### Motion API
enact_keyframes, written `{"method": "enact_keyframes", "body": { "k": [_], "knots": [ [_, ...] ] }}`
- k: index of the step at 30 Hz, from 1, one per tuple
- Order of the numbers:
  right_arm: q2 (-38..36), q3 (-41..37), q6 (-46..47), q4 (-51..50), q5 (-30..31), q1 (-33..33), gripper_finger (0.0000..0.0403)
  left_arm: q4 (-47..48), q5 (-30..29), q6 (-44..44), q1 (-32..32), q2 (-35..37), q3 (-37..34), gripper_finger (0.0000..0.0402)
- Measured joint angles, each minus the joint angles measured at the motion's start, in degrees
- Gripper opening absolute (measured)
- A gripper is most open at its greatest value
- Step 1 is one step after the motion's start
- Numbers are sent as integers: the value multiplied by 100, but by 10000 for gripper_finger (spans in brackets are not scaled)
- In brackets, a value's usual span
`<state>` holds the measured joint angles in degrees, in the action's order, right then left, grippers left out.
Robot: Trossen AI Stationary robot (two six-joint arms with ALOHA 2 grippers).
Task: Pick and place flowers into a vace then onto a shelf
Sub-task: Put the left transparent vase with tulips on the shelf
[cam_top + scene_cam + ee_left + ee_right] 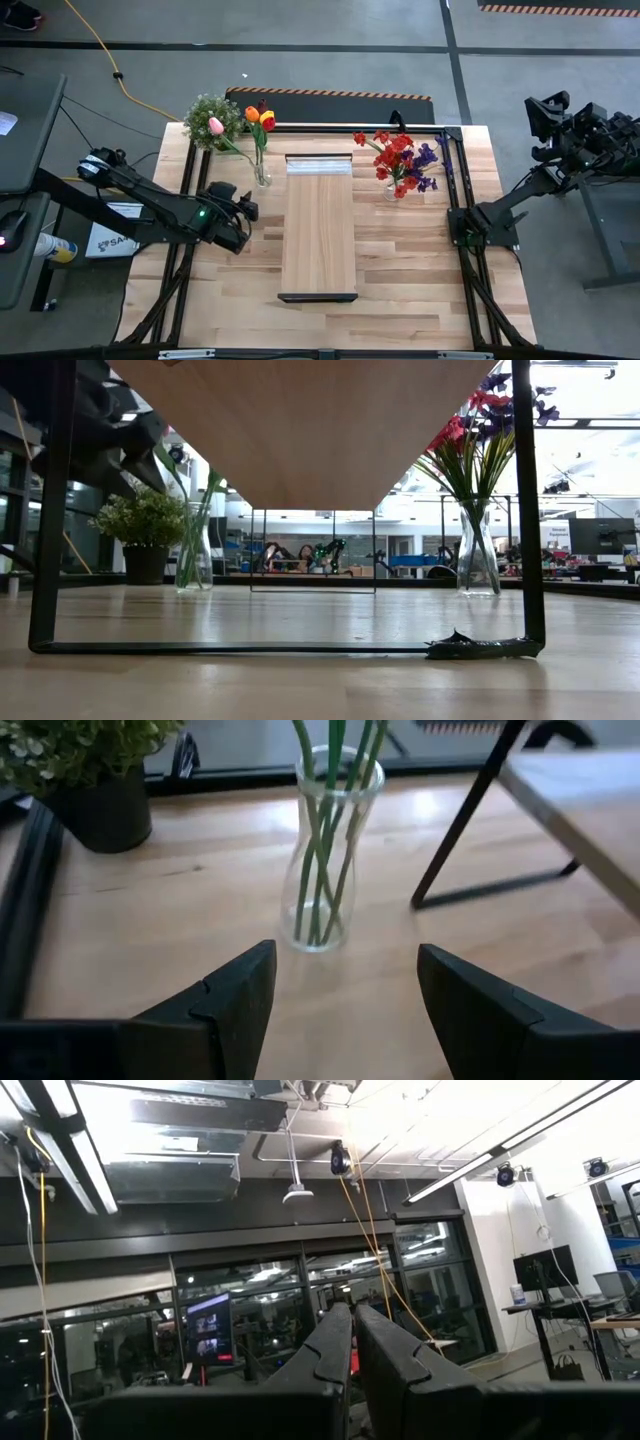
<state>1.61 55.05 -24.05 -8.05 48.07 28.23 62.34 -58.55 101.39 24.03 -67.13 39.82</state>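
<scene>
A clear glass vase (pixel 262 178) stands on the table left of the shelf and holds yellow, orange and pink tulips (pixel 258 117); their green stems (pixel 325 840) reach down to its bottom. A second vase (pixel 393 190), right of the shelf, holds red and purple sprays (pixel 402 158). The shelf (pixel 318 225), a long light-wood plank on black end brackets, stands mid-table. My left gripper (pixel 345 1000) is open, low over the table, a short way on the near-left side of the tulip vase (pixel 328 850), touching nothing. My right gripper (pixel 352 1340) is shut, parked off the table's right side and pointing up at the ceiling.
A bushy green potted plant (pixel 207 115) stands at the far left corner, close behind the tulip vase. A black frame (pixel 455 215) runs around the table's edges. In the low view the shelf's bracket (pixel 300 648) rests on the tabletop, with bare wood between the shelf and both vases.
</scene>
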Motion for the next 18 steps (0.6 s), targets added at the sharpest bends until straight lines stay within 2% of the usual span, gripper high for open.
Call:
{"method": "enact_keyframes", "body": {
  "k": [7, 18],
  "knots": [
    [0, 0, 0, -4, 0, 0, 12, -491, -531, 425, 0, -2, -402, 276],
    [0, 0, 0, -7, 0, 0, 12, -685, -644, 555, -2, -2, -462, 276]
  ]
}}
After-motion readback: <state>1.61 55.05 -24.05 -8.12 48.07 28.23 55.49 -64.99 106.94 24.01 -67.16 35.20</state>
